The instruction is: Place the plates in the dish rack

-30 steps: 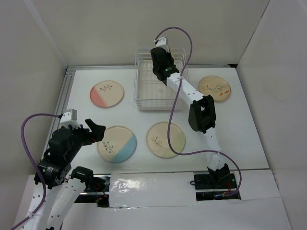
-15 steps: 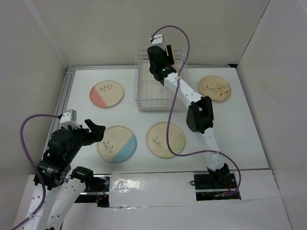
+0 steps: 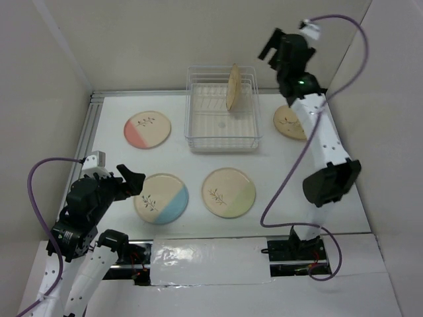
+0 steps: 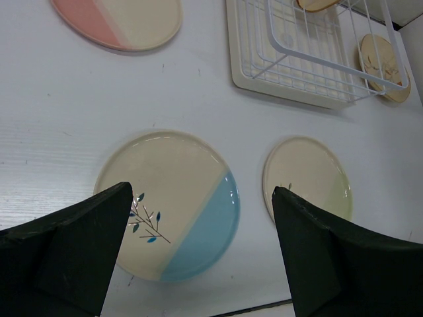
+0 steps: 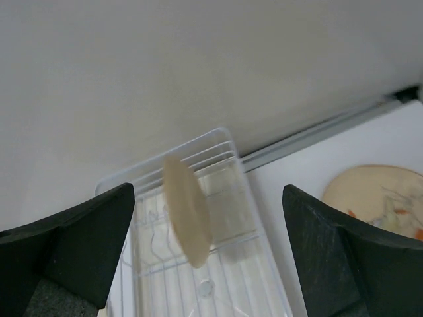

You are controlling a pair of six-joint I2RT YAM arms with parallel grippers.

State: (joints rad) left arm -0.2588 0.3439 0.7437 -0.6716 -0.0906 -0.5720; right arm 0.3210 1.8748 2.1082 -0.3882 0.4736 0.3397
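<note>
Cream plates (image 3: 161,198): five (one in rack (image 3: 221,142)).

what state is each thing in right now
rack, holds one plate
tan plate in rack, upright on edge
other tan plate, flat on table, right of rack
pink plate, flat on table
blue plate, flat on table
green plate, flat on table
left tool, open, empty
right tool, open, empty

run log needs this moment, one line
tan plate standing in dish rack | right tool open, empty | left tool open, empty
</note>
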